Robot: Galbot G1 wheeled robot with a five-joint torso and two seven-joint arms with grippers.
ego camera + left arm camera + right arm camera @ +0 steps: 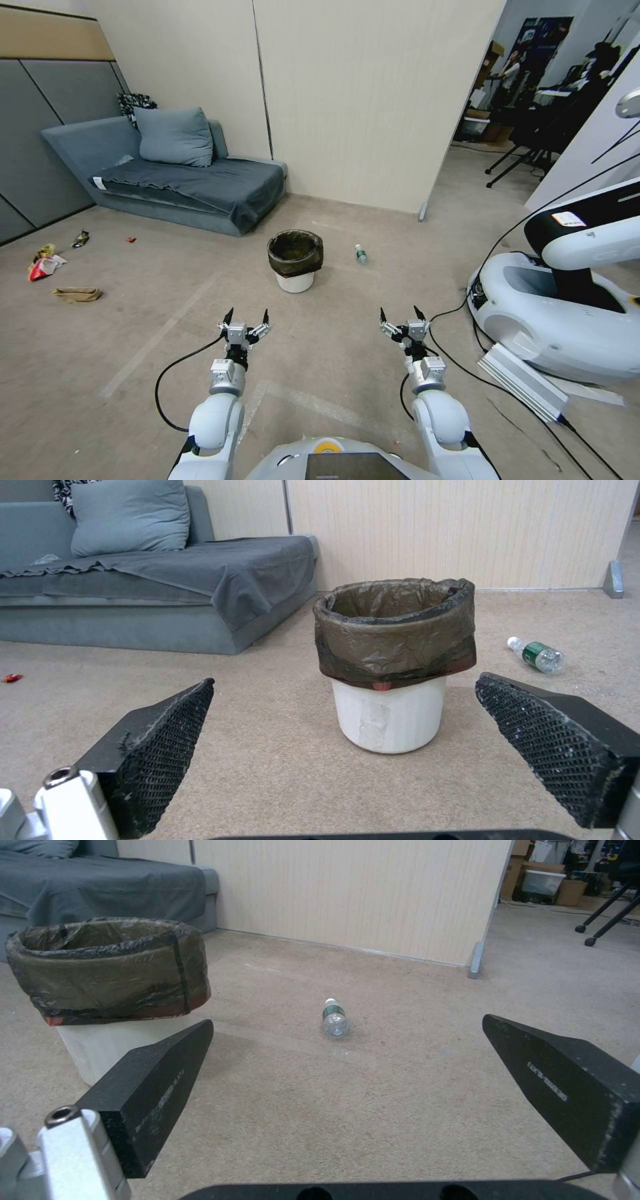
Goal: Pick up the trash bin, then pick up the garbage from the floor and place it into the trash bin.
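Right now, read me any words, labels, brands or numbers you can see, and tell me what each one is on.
No text can be read.
Bottle: green label, too small.
Right gripper fingers: embossed lettering, too faint.
Sofa: white tag, unreadable.
Other robot: sticker, too blurred.

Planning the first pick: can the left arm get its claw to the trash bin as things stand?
Probably yes. The left claw is open and faces the trash bin, which stands upright on bare carpet with nothing between them. It is not yet touching, so a forward reach looks needed.

Head camera looks down from above; the low left wrist camera faces the trash bin (295, 260), the low right one the bottle.
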